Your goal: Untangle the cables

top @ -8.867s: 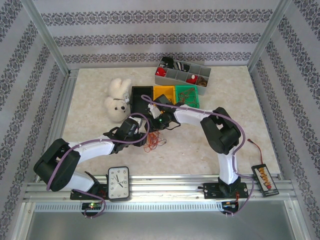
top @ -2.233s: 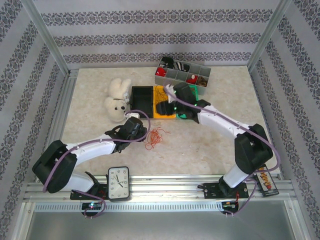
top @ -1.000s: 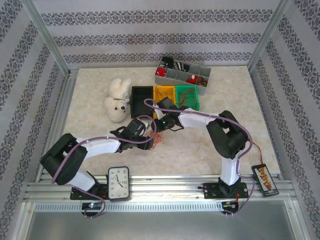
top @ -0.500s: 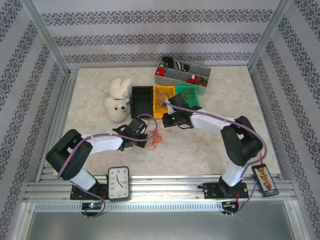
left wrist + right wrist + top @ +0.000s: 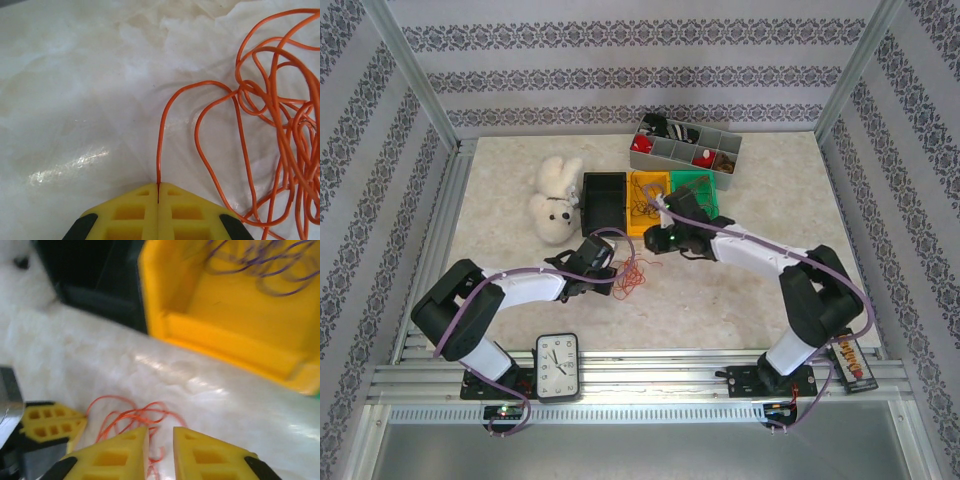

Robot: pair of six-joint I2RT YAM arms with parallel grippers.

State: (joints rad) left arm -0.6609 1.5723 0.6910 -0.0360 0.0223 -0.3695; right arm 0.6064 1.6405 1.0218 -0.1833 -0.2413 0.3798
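Two yellow fingers of the left gripper (image 5: 158, 189) are pressing flat against each other, pinching a single orange strand that is rising straight out of the seam between their tips. That strand is arching to the right and running into the cables (image 5: 280, 150), a loose orange tangle lying on the pale marbled table (image 5: 75, 100) just beside the fingers. From overhead, the tangle (image 5: 632, 275) is resting between the two wrists, near the middle of the table. On the other arm, the right gripper (image 5: 160, 434) is hovering with its jaws narrowly parted just above the near loops of the same tangle (image 5: 135, 416); nothing is clearly sitting in the gap. Beyond its tips, a yellow bin (image 5: 215, 342) is holding coils of thin purple wire (image 5: 260, 270), and a black bin (image 5: 90, 270) is standing at its left. In the overhead view a green bin (image 5: 695, 186) is lining up on the yellow one's right, a white plush toy (image 5: 555, 200) is lying left of the black bin, a grey compartment box (image 5: 685, 150) is sitting behind the bins, and a small clock (image 5: 557, 366) is standing at the near edge.
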